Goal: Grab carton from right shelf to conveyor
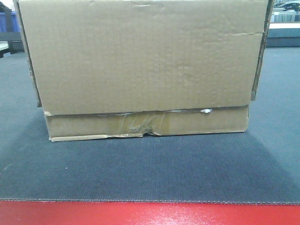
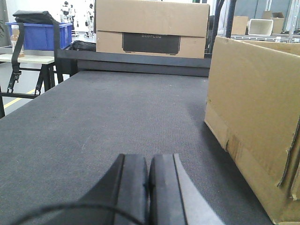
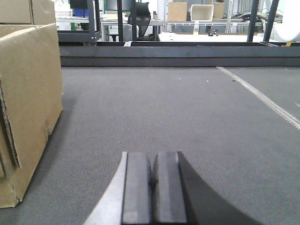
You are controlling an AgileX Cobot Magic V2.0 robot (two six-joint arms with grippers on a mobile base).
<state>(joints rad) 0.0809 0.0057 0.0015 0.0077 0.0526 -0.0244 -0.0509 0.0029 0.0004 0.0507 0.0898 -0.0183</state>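
Note:
A large brown carton (image 1: pixel 145 61) with a torn, taped lower flap stands on the dark grey conveyor belt (image 1: pixel 150 173), filling the front view. In the left wrist view the carton (image 2: pixel 255 117) is to the right of my left gripper (image 2: pixel 149 161), which is shut and empty, low over the belt. In the right wrist view the carton (image 3: pixel 26 103) is to the left of my right gripper (image 3: pixel 152 159), also shut and empty. Neither gripper touches the carton.
A red strip (image 1: pixel 150 214) edges the belt nearest me. Another carton with a black label (image 2: pixel 152 28) stands beyond the belt's far rail. A blue bin (image 2: pixel 40 35) sits on a side table at left. Shelving and boxes (image 3: pixel 187 11) stand in the background.

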